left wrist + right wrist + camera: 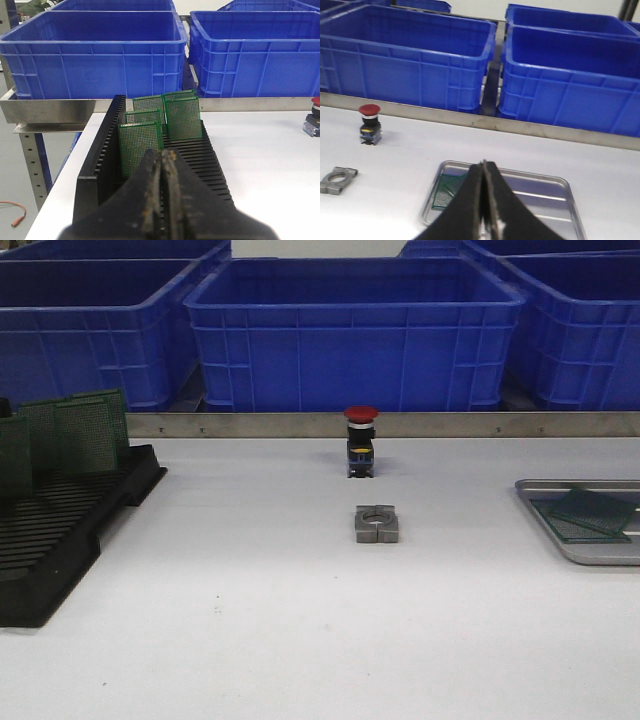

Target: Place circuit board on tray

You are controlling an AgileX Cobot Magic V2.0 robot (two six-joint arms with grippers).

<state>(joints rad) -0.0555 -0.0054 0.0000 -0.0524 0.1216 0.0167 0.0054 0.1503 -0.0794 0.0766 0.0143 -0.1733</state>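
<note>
Several green circuit boards (141, 146) stand upright in a black slotted rack (97, 165) at the table's left (75, 430). My left gripper (163, 156) is shut and empty, well back from the nearest board. The silver-grey tray (608, 552) lies at the table's right edge with two green boards (592, 510) lying flat in it. In the right wrist view the tray (555, 187) shows with boards (451, 189) at one end, partly hidden behind my right gripper (483, 166), which is shut and empty above it. Neither gripper shows in the front view.
A red-capped push button (361, 440) and a grey metal clamp block (376, 523) sit mid-table. Large blue plastic bins (355, 330) line the back behind a steel rail (450, 424). The table's left edge runs just beside the rack (55, 200).
</note>
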